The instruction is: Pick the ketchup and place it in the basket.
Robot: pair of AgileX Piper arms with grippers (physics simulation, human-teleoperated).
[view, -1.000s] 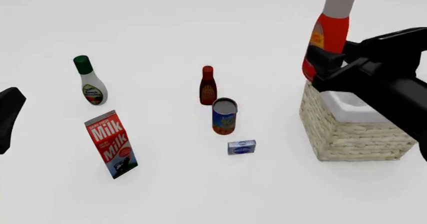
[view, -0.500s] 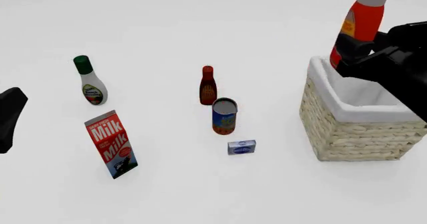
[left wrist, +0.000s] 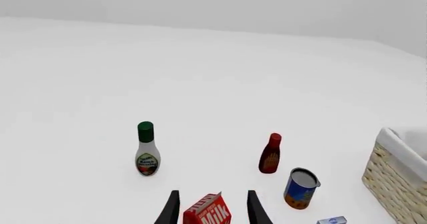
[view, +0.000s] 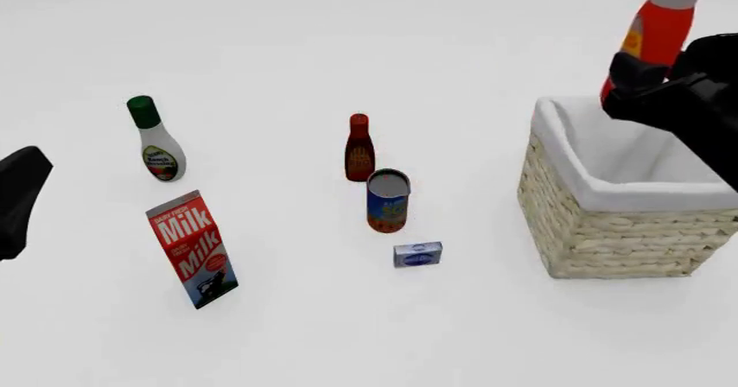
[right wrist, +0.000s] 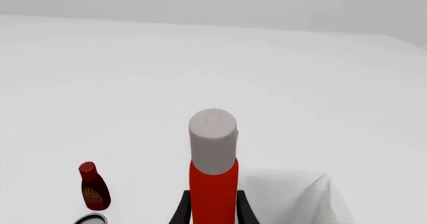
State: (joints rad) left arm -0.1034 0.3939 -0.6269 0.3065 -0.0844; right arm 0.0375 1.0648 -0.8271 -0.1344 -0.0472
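While the left gripper (left wrist: 211,211) idles with its fingers spread and empty above the milk carton (view: 193,249), the right gripper (right wrist: 212,209), clamped on the ketchup bottle (view: 655,40), has carried it rightward since a second ago. It now hangs upright above the far side of the wicker basket (view: 594,227), so lowering and release look imminent.

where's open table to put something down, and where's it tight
Open: the stretch between the can and the basket, and between the white bottle and the dark bottle. Tight: dark bottle, can and small box cluster together; milk carton sits near the white bottle.
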